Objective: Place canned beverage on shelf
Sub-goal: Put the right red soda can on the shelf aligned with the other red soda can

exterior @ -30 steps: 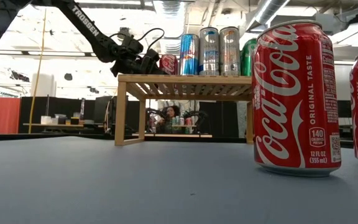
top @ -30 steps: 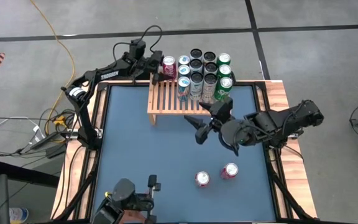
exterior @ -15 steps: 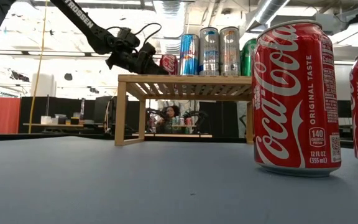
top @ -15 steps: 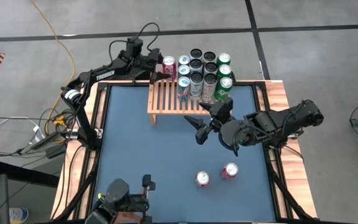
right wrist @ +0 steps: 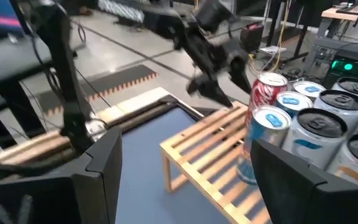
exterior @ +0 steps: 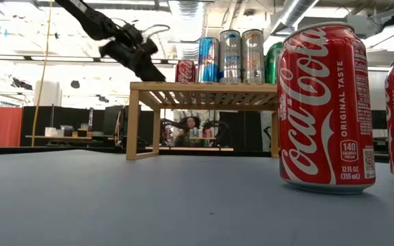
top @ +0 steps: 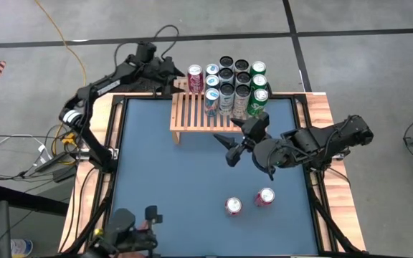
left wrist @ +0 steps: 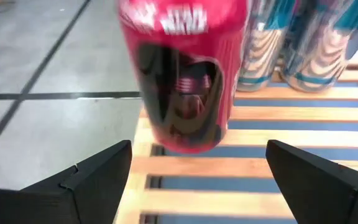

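Overhead and level views of a blue surface (top: 185, 186) bearing a light-wood shelf (top: 192, 115) with a slatted top and short legs, standing at the far edge. The shelf carries a cluster of upright cans on its far right part. A red can (top: 195, 77) stands alone at the left end of the cluster, at the shelf's far edge. Beside it stand three blue-and-silver cans (top: 211, 84), then dark-topped silver cans (top: 226, 75) in two columns, then three green cans (top: 259, 82) at the right end. The near part of the slats is bare. In the level view the red can (exterior: 185, 71) reads shorter than the tall blue can (exterior: 208, 60) and silver cans (exterior: 230, 57) next to it.

The left pincer (top: 169, 74) hangs just beside the red can, on its left, with fingers spread and apart from the can; it grasps nothing. Its wrist view shows the red can (left wrist: 182, 74) standing free on the slats between the two dark fingers (left wrist: 92, 180).

The right pincer (top: 229, 143) hovers over the surface just in front of the shelf, released and empty, its fingers spread.

Two red Coca-Cola cans (top: 234, 206) stand upright on the near part of the surface, just beside each other; the second (top: 264, 197) lies to the right.
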Controlling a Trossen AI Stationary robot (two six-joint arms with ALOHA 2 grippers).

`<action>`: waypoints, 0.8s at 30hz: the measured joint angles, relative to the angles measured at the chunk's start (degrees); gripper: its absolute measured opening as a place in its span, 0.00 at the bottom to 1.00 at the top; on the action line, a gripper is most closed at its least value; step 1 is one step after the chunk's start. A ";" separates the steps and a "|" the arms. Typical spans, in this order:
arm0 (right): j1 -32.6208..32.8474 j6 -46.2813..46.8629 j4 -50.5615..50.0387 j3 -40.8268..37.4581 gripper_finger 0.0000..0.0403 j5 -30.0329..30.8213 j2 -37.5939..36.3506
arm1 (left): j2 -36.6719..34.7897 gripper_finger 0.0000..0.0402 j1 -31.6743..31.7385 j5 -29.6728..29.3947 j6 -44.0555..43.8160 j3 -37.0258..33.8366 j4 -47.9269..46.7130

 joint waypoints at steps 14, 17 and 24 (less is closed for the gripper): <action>8.30 41.61 -48.36 0.01 0.69 -16.44 -2.38 | -18.24 0.90 -2.54 7.26 -10.60 0.00 -14.32; 11.31 44.67 -49.97 -1.36 0.69 -21.44 -1.29 | -21.16 0.90 -5.81 7.24 -12.13 0.00 -14.64; 19.66 68.87 -50.00 -8.53 0.69 -26.77 1.24 | -25.36 0.90 -12.87 3.66 -12.68 0.00 -14.92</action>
